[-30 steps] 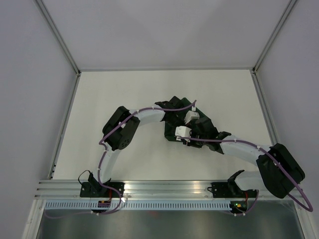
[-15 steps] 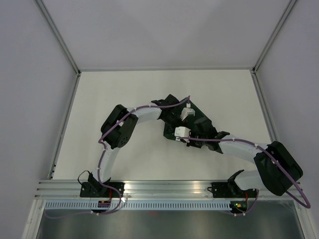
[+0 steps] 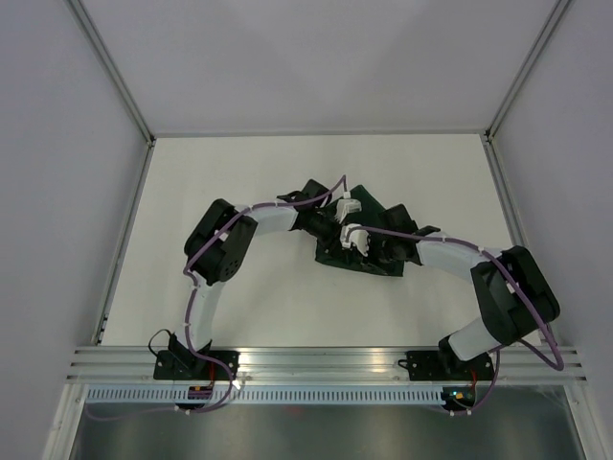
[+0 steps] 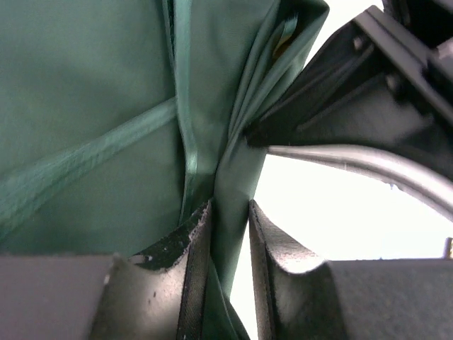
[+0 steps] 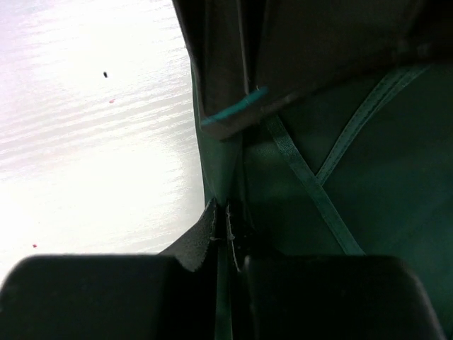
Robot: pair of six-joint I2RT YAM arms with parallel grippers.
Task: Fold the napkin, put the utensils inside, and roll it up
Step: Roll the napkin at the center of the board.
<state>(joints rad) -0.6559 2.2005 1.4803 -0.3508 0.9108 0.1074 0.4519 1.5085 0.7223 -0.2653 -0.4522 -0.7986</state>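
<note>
- Judged at the first step: folding the napkin [image 3: 375, 261], lying bunched near the middle of the table [image 3: 220, 182], partly under both wrists.
- Left gripper [image 4: 230, 209]: narrowly parted, with a doubled fold of green cloth filling the gap, so apparently pinching the napkin's edge.
- Right gripper [image 5: 223, 209]: closed almost flat, with a thin hem of the same cloth nipped between the fingers.
- Seen from above, both claws close together on neighbouring parts of the cloth.
- No clean shape to the cloth: longest stretch running from far left toward near right across the table, with one corner plainly pointing to the far side and another to the near right.
- Hem lines crossing diagonally in both wrist views, hinting at layers lying over one another.
- Next, probably: draw the two pinches apart to tension the edge, then lay it flat over the rest, with both holds kept firm.
- Loading the utensils and rolling judged not yet begun; no utensil made out for certain.
</note>
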